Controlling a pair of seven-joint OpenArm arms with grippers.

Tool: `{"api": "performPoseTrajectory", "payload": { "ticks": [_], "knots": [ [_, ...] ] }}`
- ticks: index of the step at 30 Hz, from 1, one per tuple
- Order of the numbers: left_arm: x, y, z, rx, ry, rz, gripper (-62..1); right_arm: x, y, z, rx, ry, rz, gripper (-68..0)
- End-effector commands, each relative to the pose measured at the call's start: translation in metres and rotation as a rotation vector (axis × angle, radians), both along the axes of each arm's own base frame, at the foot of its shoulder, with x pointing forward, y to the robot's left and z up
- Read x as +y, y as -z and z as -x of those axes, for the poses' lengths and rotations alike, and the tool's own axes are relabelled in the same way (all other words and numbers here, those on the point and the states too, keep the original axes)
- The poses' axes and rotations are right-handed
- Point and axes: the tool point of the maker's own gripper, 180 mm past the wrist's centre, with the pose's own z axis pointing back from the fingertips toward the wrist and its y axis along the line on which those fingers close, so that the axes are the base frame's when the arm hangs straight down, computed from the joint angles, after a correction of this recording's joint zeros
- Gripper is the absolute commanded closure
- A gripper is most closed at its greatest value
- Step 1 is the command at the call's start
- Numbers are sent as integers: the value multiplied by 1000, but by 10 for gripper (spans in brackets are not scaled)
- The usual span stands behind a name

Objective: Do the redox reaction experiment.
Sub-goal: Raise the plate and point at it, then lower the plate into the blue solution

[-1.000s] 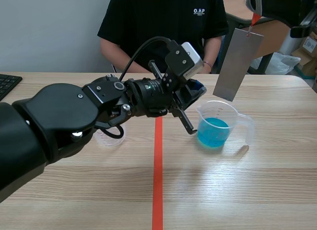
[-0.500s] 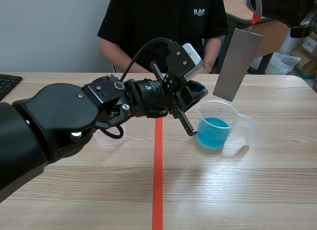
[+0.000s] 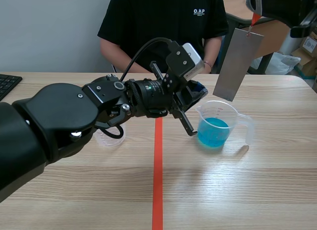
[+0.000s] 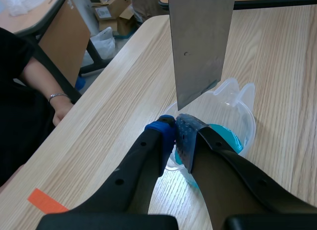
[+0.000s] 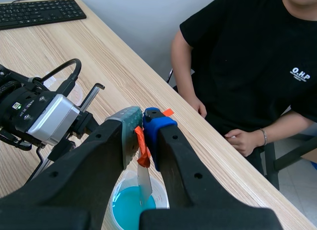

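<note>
A clear plastic beaker (image 3: 220, 122) holding blue liquid stands right of the red tape line. My left gripper (image 3: 200, 91) is at its left rim. In the left wrist view the gripper (image 4: 175, 127) is shut, its pads together above the beaker's rim, not pinching the wall. My right gripper (image 3: 254, 12) is raised at the top right, shut on an orange tab (image 5: 141, 146). From the tab hangs a grey metal sheet (image 3: 237, 64), its lower corner just above the beaker's mouth. The sheet (image 4: 200, 41) is clear of the liquid.
A small clear cup (image 3: 111, 137) sits under my left arm. A keyboard (image 3: 7, 84) lies at the table's far left. A person (image 3: 158, 27) sits across the table, one hand (image 5: 245, 140) resting on its far edge. Cardboard boxes (image 3: 307, 46) stand beyond the right corner.
</note>
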Motion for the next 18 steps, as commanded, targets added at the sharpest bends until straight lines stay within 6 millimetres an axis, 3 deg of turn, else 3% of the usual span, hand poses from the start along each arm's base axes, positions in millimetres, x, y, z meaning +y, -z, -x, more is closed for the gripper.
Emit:
{"api": "performPoseTrajectory", "payload": {
  "ticks": [1,5,9,13,18],
  "knots": [
    [-5,-21,-4,-41,6,49,-49,0,-11,1,-35,-10,2,-15],
    [12,-12,-2,-22,15,25,-49,0,-11,1,-35,-10,2,-15],
    [43,-16,1,-16,-7,32,-49,0,-11,1,-35,-10,2,-15],
    [76,-20,18,-20,-13,26,-49,0,-11,1,-35,-10,2,-15],
    [128,-11,48,7,-57,-29,-49,0,-11,1,-35,-10,2,-15]
  ]
}}
